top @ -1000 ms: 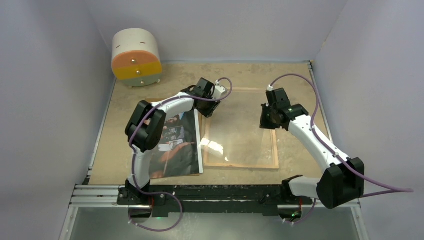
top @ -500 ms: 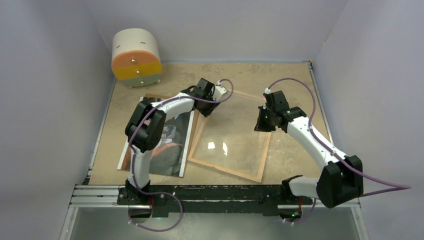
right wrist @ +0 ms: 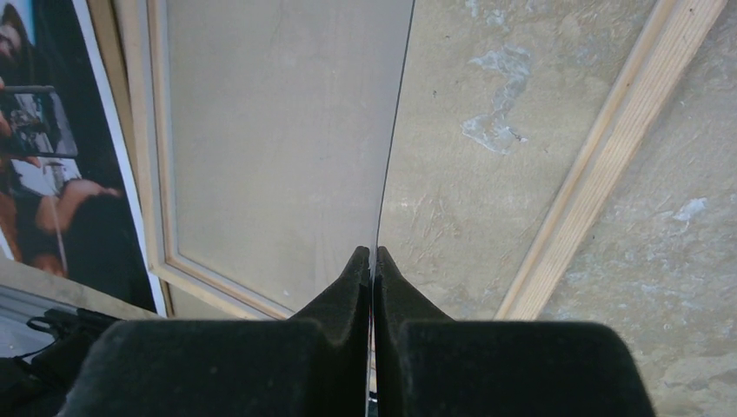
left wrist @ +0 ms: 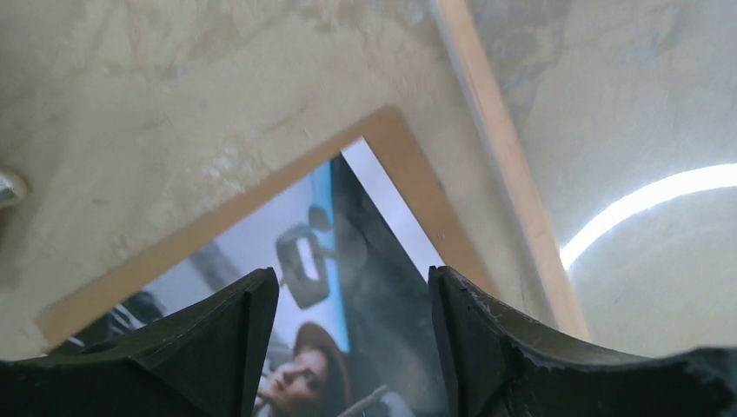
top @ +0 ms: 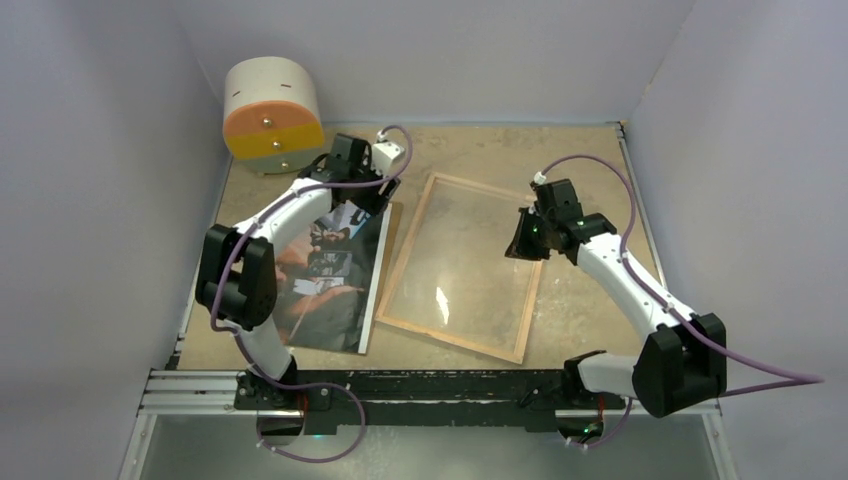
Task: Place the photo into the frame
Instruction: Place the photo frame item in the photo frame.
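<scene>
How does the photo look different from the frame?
The photo is a dark, opaque print of people; the frame is a pale wooden rim around a clear pane. The photo lies on a brown board, the frame on the bare table. Both are flat rectangles, side by side.

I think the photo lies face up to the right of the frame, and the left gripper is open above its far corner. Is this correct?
One point is wrong. The top external view shows the photo lying face up to the left of the frame, not to the right. The left gripper is open above its far corner, as you say.
</scene>
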